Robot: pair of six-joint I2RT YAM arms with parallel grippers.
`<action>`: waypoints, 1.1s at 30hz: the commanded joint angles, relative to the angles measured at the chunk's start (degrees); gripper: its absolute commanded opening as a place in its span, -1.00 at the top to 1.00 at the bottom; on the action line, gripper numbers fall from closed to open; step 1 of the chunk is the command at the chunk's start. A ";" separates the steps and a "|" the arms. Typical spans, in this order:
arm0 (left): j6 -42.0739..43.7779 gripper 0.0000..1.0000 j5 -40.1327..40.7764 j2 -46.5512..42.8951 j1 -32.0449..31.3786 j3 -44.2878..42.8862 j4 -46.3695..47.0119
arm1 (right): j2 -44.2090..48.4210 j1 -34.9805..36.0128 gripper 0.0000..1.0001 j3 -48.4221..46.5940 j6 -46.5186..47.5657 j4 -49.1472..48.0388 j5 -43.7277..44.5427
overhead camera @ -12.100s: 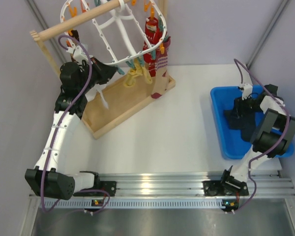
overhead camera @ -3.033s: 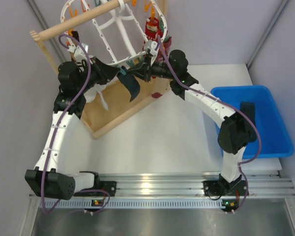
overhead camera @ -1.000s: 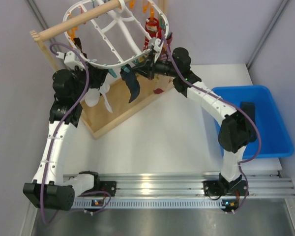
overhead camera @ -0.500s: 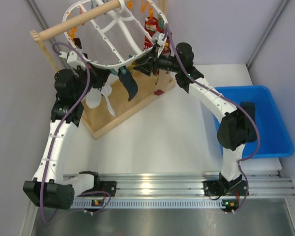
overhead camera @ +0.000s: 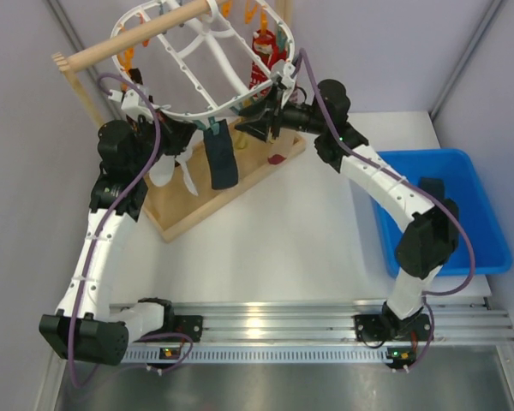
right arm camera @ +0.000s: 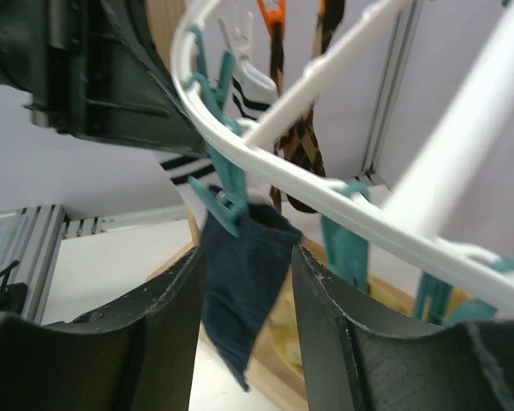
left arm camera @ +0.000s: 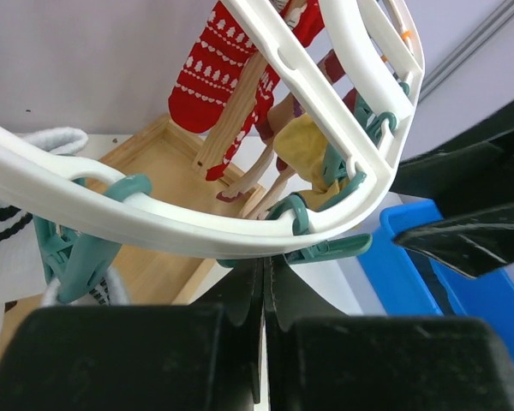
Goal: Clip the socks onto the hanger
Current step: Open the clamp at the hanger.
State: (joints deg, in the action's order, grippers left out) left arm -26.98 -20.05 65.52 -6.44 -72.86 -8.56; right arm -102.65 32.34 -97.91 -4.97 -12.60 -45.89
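The white oval hanger hangs tilted from the wooden rod. A dark navy sock hangs straight down from a teal clip on the near rim. My right gripper is open just right of it, empty. In the right wrist view the navy sock hangs from the clip beyond my open gripper. My left gripper is shut, and in the left wrist view its tips sit against the underside of the rim between teal clips.
Other socks hang on the hanger: white striped, red patterned, yellow, brown patterned. The wooden base lies below and the wooden rod crosses above. A blue bin stands at the right.
My right gripper has drawn back to the right, away from the navy sock. The sock has swung from slanted to hanging straight down from its clip. The left arm barely moved.
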 commanded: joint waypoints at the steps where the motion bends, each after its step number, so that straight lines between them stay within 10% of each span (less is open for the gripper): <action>1: 0.70 1.00 0.02 -1.01 -0.50 -2.55 0.30 | 4.65 3.33 0.12 -3.16 0.84 -0.59 0.45; 30: 4.83 1.00 1.86 -0.74 -3.23 -4.40 -2.43 | -5.98 10.38 0.28 -6.42 9.98 0.47 20.92; 33: 4.40 0.74 4.57 -3.46 -2.62 -3.17 -3.83 | -6.24 10.20 0.28 -6.33 10.25 0.12 22.06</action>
State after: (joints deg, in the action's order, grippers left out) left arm -23.51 -18.41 66.50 -9.58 -76.51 -12.29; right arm -108.29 42.65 -103.15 3.81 -10.07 -28.10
